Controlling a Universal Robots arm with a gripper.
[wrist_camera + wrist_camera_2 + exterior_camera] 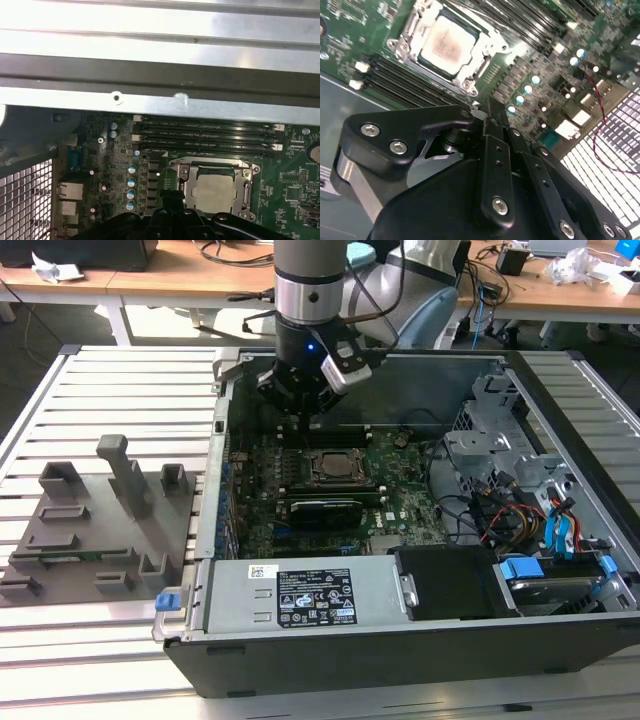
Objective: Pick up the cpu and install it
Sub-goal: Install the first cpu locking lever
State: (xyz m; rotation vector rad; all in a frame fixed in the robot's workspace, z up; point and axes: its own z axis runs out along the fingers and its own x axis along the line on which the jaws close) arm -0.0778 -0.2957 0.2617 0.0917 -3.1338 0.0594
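Observation:
The cpu [330, 466] lies flat in the motherboard socket inside the open computer case, its silvery top showing within the metal socket frame. It appears in both wrist views, cpu [445, 45] and cpu [215, 190]. My gripper [302, 412] hangs over the board a little toward the case's back wall from the socket, apart from the chip. In the second wrist view the gripper [492, 106] has its black fingers [495, 150] pressed together with nothing between them. Its dark body also edges into the first wrist view, gripper [170, 216].
A grey tray [100, 530] with upright blocks stands at the exterior view's left on the slatted table. Inside the case [225, 440] are a power supply [300, 595], memory slots [205, 135], and a drive cage with coloured cables [530, 510] at the right.

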